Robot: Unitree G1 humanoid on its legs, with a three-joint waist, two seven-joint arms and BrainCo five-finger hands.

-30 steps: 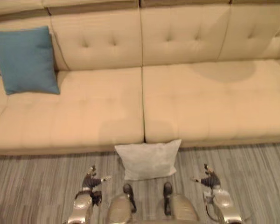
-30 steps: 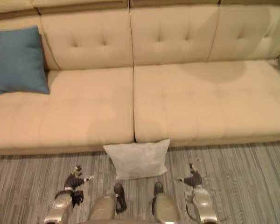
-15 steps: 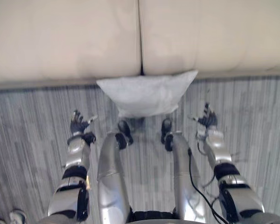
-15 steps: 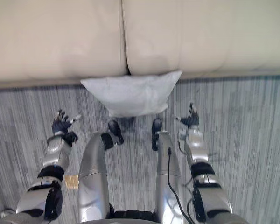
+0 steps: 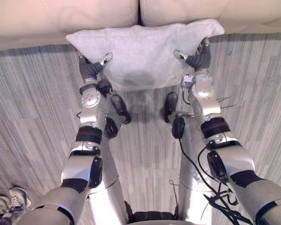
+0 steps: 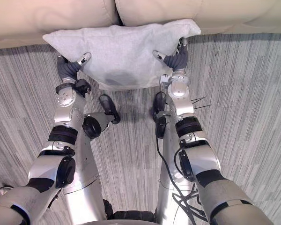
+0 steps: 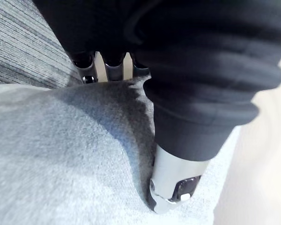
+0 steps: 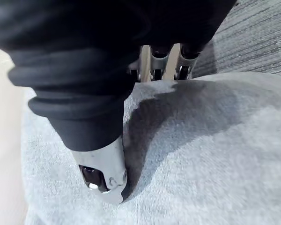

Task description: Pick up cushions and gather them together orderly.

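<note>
Grey-white woven cloth over a plump, yielding filling: cushion [image 5: 143,51] down on the floor [image 5: 37,108] at the foot of the sofa [image 5: 61,18]. Touches the sofa's front along its far edge, right below the seam between the two seat pads, and slopes out from the sofa toward the robot.

Being gripped from both ends. Left hand [image 5: 90,70] closing on the corner away from the sofa, thumb [image 7: 171,187] sunk into the upper face, fingers [image 7: 86,70] wrapped round the edge and gone behind it. Right hand [image 5: 196,58] closing likewise on the opposite end, nearer the sofa than the left, thumb [image 8: 103,173] pressing a shallow dent in the cloth, fingers [image 8: 157,63] hooked over the edge to the underside. Cannot tell how deep the fingertips reach behind the fabric on either end.

Judged from the dents under both thumbs: soft, springy, surely light. Not fragile, nothing to break or spill. Rough weave, so little risk of slipping through a pinch. Limp through the middle, though, so likely to sag or fold if lifted by one corner alone. Best taken as now, by two opposite ends, with a good fold of stuffing between thumb and fingers rather than the bare seam, which could pull out of the pinch. Worth raising both ends evenly and clear of the sofa's front before carrying it up onto the sofa seat, to keep it flat and set it down neatly.
</note>
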